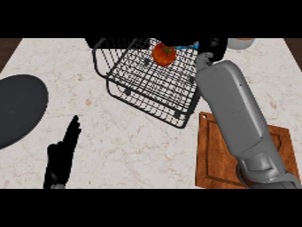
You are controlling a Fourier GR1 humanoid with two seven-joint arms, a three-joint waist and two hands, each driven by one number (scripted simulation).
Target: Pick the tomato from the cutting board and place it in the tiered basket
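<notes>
— Marble surface [133,146], wire basket [153,88] at the back, cutting board [212,164] bare near the front. Where's the tomato [164,55]?

— On the basket's top tier, with the right hand [209,53] just beside it. Its fingers are mostly hidden; I can't tell if they've let go.

— And the left hand [63,155]?

— Resting low, fingers straight.

— Then I'd open fully and lift straight up, clear of the wires, so nothing nudges it

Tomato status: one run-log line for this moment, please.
tomato: in tiered basket | right hand: beside tomato, grip unclear | left hand: open, resting | cutting board: bare
</notes>
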